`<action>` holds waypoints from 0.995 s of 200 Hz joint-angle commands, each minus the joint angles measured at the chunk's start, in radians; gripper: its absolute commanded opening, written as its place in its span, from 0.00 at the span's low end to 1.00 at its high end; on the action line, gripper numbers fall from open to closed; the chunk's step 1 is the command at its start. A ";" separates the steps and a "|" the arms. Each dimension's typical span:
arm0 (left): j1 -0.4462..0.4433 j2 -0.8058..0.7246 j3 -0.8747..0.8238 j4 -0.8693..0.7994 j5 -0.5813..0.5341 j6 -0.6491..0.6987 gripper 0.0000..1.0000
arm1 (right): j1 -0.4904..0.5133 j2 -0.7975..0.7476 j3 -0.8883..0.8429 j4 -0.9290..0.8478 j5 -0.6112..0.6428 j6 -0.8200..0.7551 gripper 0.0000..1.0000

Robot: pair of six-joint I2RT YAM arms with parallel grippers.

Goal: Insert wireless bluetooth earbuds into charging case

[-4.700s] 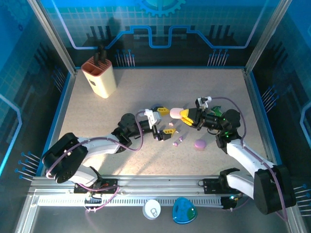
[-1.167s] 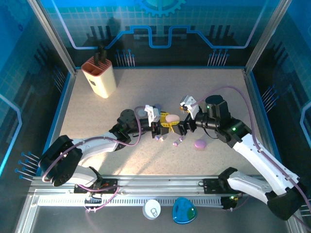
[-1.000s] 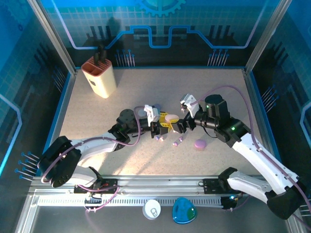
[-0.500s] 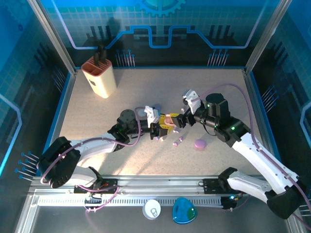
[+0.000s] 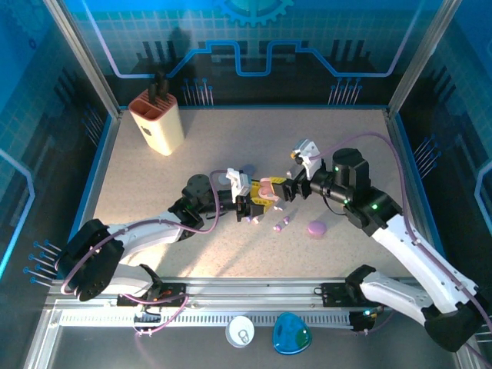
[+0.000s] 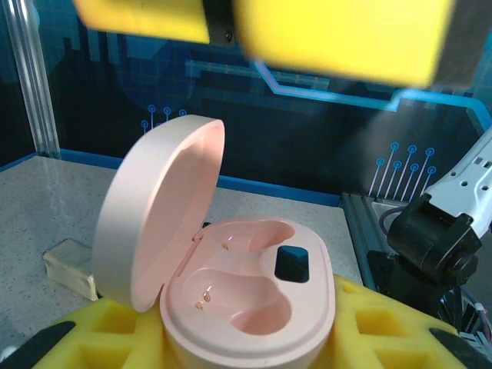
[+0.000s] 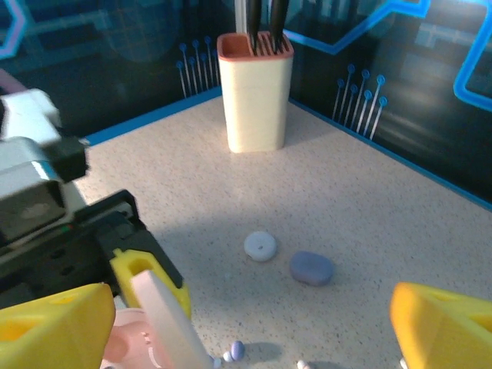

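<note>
Your left fingers [image 6: 115, 338] clamp the open pink charging case [image 6: 246, 288]. Your right fingers [image 7: 442, 327], wide and empty, hang just right of it, with loose earbuds [image 5: 281, 224] just nearward on the table [image 5: 334, 136].

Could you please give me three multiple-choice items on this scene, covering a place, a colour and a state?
1. Where is the beige holder? A far-left corner; B between the arm bases; C near-right corner.
2. What colour is the case in the left gripper? A green; B pink; C black.
3. That case's lid is: A shut; B missing; C open.
Key: 1A, it stands by the far-left walls; 2B, its shell is pink throughout; 3C, the lid stands up over empty wells.
</note>
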 commanded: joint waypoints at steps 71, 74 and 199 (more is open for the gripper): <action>0.014 -0.049 -0.011 0.008 0.084 0.002 0.36 | -0.011 0.004 -0.012 -0.085 -0.117 -0.082 0.89; 0.013 -0.052 -0.012 0.007 0.087 0.002 0.37 | -0.015 0.009 -0.009 -0.089 -0.117 -0.074 0.88; 0.031 -0.048 -0.034 0.040 0.011 -0.001 0.36 | -0.096 -0.042 -0.022 -0.059 -0.268 0.050 0.91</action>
